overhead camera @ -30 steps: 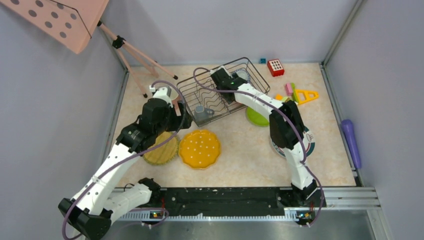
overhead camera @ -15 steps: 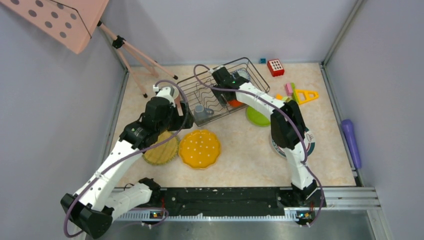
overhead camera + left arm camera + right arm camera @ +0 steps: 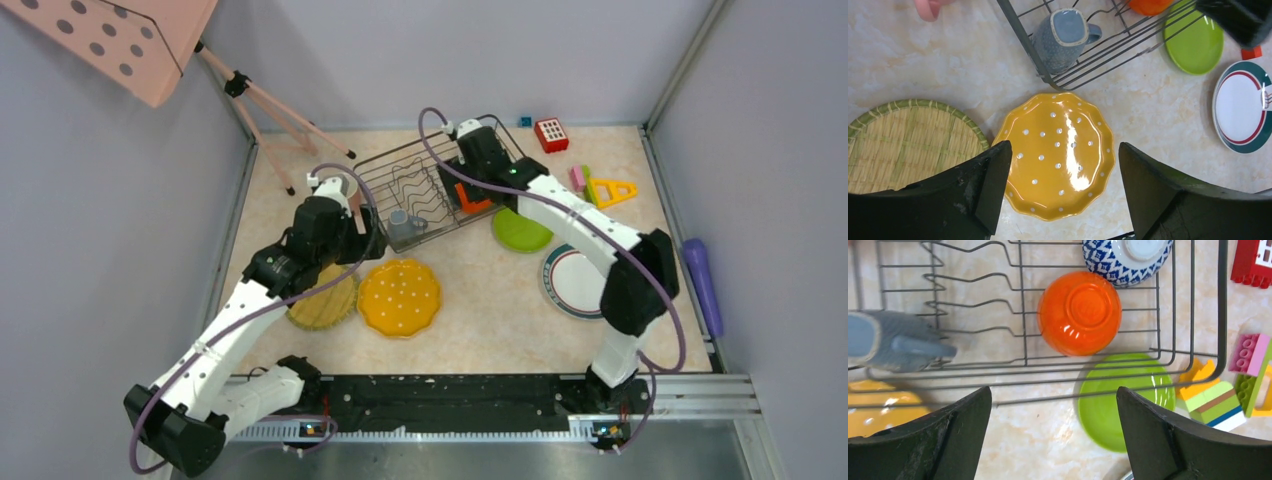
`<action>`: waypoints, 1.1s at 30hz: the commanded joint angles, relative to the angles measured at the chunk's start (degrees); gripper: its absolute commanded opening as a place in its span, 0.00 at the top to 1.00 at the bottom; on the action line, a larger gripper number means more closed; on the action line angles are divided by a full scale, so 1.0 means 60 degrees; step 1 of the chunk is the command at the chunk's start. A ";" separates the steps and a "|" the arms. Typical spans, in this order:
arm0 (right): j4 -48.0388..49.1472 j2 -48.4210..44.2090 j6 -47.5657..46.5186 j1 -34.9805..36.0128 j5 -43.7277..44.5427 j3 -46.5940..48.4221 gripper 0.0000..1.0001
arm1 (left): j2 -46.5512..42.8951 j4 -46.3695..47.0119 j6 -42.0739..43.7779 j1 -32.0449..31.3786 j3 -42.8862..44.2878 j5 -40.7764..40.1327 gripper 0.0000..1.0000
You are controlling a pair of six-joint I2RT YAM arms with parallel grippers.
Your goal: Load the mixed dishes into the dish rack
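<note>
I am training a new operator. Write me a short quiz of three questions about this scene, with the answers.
1. True or false: the orange-red bowl lies upside down inside the dish rack.
2. Which dish is outside the rack? A grey mug; B lime green plate; C patterned bowl.
3. Fill in: the left fingers stand ___, holding nothing.
Key: 1 true; 2 B; 3 open.
</note>
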 commanded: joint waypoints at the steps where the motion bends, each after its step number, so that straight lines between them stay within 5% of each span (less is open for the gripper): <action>1: 0.0988 -0.2196 0.0877 -0.0045 -0.1131 -0.1711 0.09 | -0.0201 0.0374 -0.0228 0.0055 -0.0599 -0.0192 0.18; 5: 0.1812 -0.3903 0.1793 -0.0045 -0.2056 -0.3915 0.11 | -0.0440 0.0626 -0.0607 0.0050 -0.1417 -0.0362 0.20; 11: 0.2959 -0.5612 0.3519 0.0217 -0.3212 -0.6714 0.27 | -0.0772 0.0966 -0.1560 0.0043 -0.2555 -0.0903 0.24; 19: 0.5423 -0.5752 0.5524 0.2023 -0.1598 -0.9148 0.35 | -0.1143 0.1527 -0.2447 0.0037 -0.4011 -0.0508 0.27; 33: 0.6678 -0.2522 0.6142 0.3445 -0.0378 -0.8337 0.41 | -0.2117 0.2720 -0.2923 0.0043 -0.5485 -0.0449 0.30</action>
